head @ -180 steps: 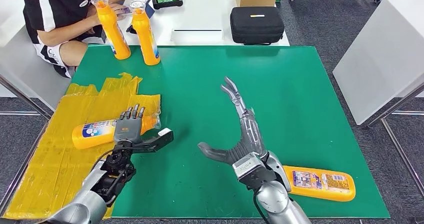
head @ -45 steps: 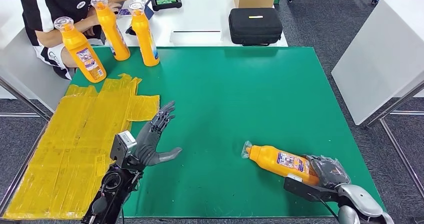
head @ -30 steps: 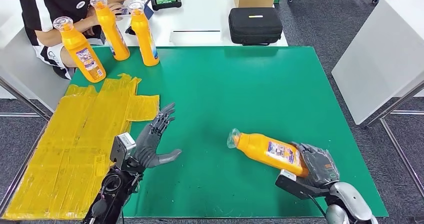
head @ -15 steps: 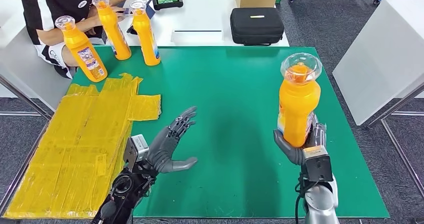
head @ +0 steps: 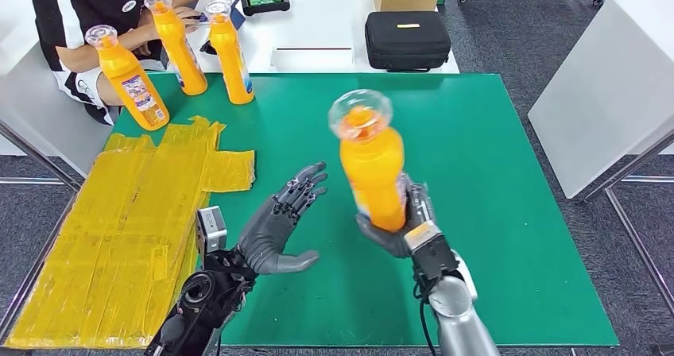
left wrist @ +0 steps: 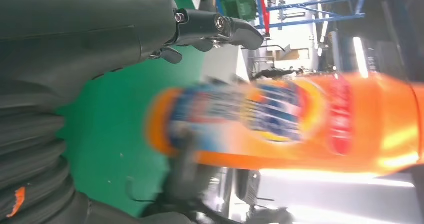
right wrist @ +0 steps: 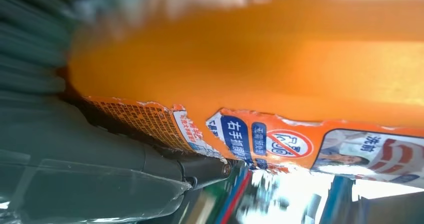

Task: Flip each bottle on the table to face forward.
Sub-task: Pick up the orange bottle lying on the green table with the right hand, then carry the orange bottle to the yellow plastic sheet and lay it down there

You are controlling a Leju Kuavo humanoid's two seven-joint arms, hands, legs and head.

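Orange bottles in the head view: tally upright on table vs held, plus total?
Upright orange plastic bottles at the green table's far left corner: 3
Orange plastic bottle held upright by the right hand: 1
Total: 4

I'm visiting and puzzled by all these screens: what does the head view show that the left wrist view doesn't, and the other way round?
Head view alone: three upright bottles at the table's far left, yellow sheets, a black case, a seated person, and the right hand holding an orange bottle upright.

Left wrist view alone: that bottle's blue label, though blurred.

Both: the orange bottle, the green table, and the left hand, fingers spread, holding nothing.
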